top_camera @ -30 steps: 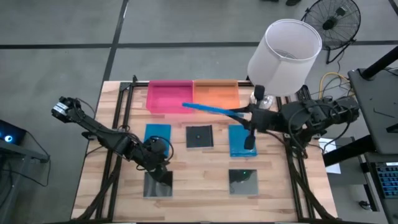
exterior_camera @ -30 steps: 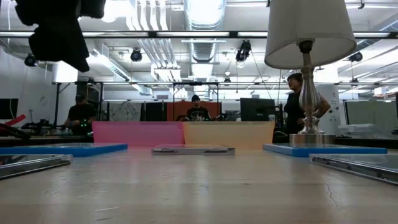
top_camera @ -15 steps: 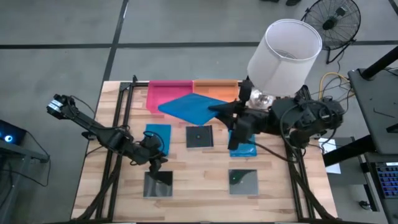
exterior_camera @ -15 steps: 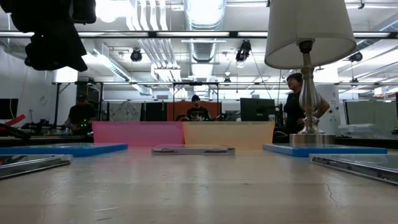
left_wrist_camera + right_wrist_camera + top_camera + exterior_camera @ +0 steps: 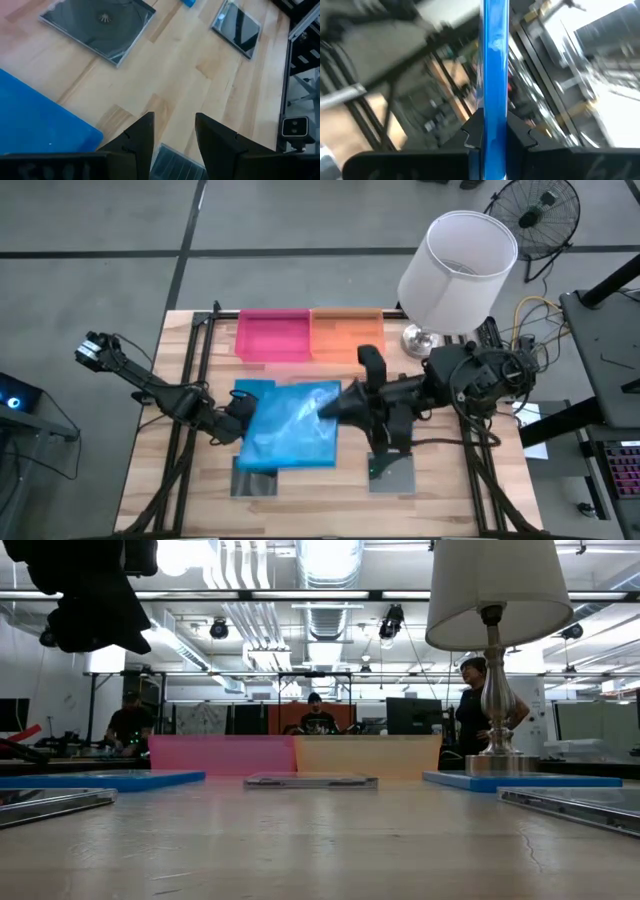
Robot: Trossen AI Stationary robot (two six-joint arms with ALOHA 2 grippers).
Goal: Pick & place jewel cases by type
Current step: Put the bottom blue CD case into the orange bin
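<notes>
The right gripper [image 5: 487, 132], fingers clamped on a blue jewel case [image 5: 293, 425], has swung it from the trays toward the worktop's [image 5: 340, 480] nine-o'clock side — sorting underway; the left gripper [image 5: 172, 132] waits, fingers apart.

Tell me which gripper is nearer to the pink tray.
Left. The right gripper is raised over the table's middle, holding a blue jewel case, well short of the pink tray. The left gripper sits closer to the tray, nearer the table's left front.
</notes>
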